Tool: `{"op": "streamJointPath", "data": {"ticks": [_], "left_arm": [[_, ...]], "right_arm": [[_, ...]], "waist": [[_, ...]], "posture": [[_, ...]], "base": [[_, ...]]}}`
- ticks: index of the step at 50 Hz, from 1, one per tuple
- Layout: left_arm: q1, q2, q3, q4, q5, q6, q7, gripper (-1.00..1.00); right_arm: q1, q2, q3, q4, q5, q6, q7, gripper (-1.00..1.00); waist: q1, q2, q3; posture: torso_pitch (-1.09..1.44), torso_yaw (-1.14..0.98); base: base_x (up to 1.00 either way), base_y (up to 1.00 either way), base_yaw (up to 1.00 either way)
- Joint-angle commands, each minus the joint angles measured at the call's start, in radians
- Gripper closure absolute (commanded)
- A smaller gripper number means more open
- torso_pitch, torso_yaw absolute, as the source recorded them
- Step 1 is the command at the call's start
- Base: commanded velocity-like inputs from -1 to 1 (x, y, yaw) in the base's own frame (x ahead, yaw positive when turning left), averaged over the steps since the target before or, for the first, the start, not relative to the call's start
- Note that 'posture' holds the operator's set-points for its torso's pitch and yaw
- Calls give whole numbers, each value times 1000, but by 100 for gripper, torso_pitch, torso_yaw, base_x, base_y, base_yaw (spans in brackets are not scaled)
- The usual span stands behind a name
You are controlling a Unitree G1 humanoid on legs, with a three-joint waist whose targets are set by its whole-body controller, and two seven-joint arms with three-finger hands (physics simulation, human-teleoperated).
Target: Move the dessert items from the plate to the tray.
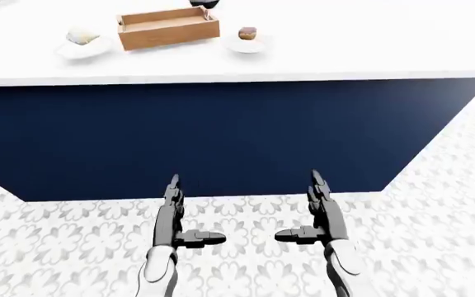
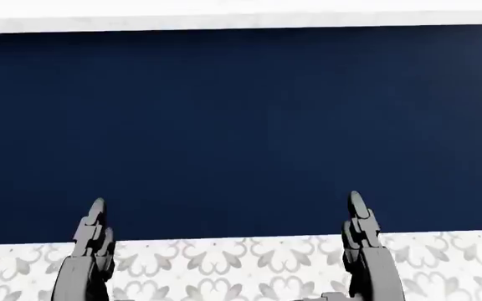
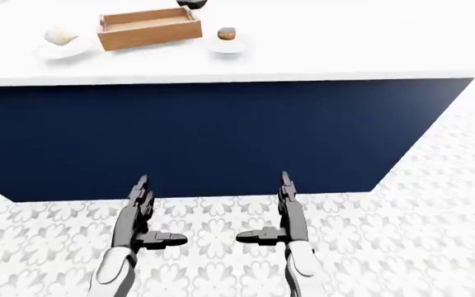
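A white countertop (image 1: 345, 43) runs across the top of the left-eye view, set on a dark navy base (image 1: 221, 136) that fills the middle of the picture and meets a floor of grey-and-white floral tiles (image 1: 436, 235) below. On the counter, towards the upper left, stands a wooden tray (image 1: 168, 28), an open box with low walls. Just to its left lies a white plate (image 1: 83, 48) bearing a pale, rounded dessert (image 1: 80, 36); just to its right lies a second white plate (image 1: 248, 44) with a small brown dessert (image 1: 248, 33) on it. Both desserts sit on their plates, beside the tray and not inside it. A dark object (image 1: 204, 3) shows at the top edge above the tray, too cropped to identify. The left hand (image 1: 179, 216) and the right hand (image 1: 316, 213) hang low over the floor tiles at the bottom of the view, well apart from the counter and everything on it. Each hand has its fingers stretched straight upward in the view, with the thumb jutting sideways towards the other hand; both are spread wide and grasp nothing. The head view shows mostly the navy base, a thin strip of counter edge at its top and the fingertips of both hands at the bottom.
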Motion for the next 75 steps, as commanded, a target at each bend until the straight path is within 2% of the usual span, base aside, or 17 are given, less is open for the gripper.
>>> {"op": "streamJointPath", "data": {"ticks": [1, 3, 5, 8, 13, 21, 30, 37, 39, 41, 49, 52, 60, 63, 64, 65, 75], "left_arm": [[-38, 11, -14, -227, 2, 169, -3, -100], [-57, 12, -8, -319, -6, 241, -13, -100], [-86, 10, 3, -353, -18, 288, -17, -100], [-138, 33, 19, -418, -6, 374, -21, -100], [-229, 55, 56, -442, -7, 452, -17, -100], [-429, 128, 103, -482, -9, 619, -17, -100], [-625, 217, 135, -483, -52, 725, 7, -100], [-715, 290, 179, -526, -94, 817, 21, -100], [-709, 296, 183, -540, -100, 826, 26, -100], [-719, 311, 195, -576, -109, 865, 32, -100], [-716, 347, 217, -632, -135, 888, 35, -100], [-688, 333, 218, -634, -135, 875, 49, -100], [-682, 355, 234, -667, -155, 893, 58, -100], [-674, 347, 221, -677, -149, 888, 61, -100], [-676, 348, 222, -678, -147, 888, 60, -100], [-680, 352, 227, -679, -146, 890, 59, -100], [-674, 378, 254, -713, -150, 907, 61, -100]], "right_arm": [[-76, -18, -29, -285, 57, 131, 3, -100], [-83, -21, -26, -343, 57, 174, 2, -100], [-92, -23, -22, -369, 54, 197, 9, -100], [-127, -36, -31, -441, 56, 263, 28, -100], [-205, -64, -62, -515, 43, 370, 33, -100], [-373, -103, -89, -555, 57, 523, 20, -100], [-546, -206, -139, -638, 104, 700, 17, -100], [-712, -256, -147, -572, 140, 743, 4, -100], [-725, -265, -132, -564, 130, 739, 9, -100], [-751, -273, -136, -583, 135, 763, 16, -100], [-748, -275, -140, -622, 137, 778, 21, -100], [-744, -264, -148, -637, 151, 784, 9, -100], [-748, -282, -154, -670, 171, 805, -2, -100], [-749, -284, -157, -685, 182, 812, -8, -100], [-745, -284, -156, -685, 183, 809, -7, -100], [-741, -289, -160, -675, 175, 799, -10, -100], [-710, -287, -167, -707, 190, 788, -26, -100]], "waist": [[-2, -8, -1], [9, -1, -70], [8, -6, -24], [7, -5, -91], [7, 37, -84], [-7, 51, -69], [0, -44, -54], [-5, -53, -63], [-26, 19, -43], [-21, 116, -60], [25, -18, -15], [17, -69, -42], [-15, 8, -38], [-18, 95, -67], [-5, 72, -46], [-18, 89, -31], [26, 8, -53]], "posture": [[0, 0], [0, 0], [0, 0], [0, 0], [0, 0], [0, 0], [0, 0], [0, 0], [0, 0], [0, 0], [0, 0], [0, 0], [0, 0], [0, 0], [0, 0], [0, 0], [0, 0]], "base": [[0, 0, 0], [0, 0, 0], [0, 0, 0], [0, 4, 0], [0, 13, 0], [10, 33, 0], [27, 46, 0], [28, 42, 0], [28, 0, 0], [36, 0, 0], [45, 26, 0], [51, 22, 0], [51, 8, 0], [52, 5, 0], [52, 5, 0], [52, 6, 0], [45, 11, 0]]}}
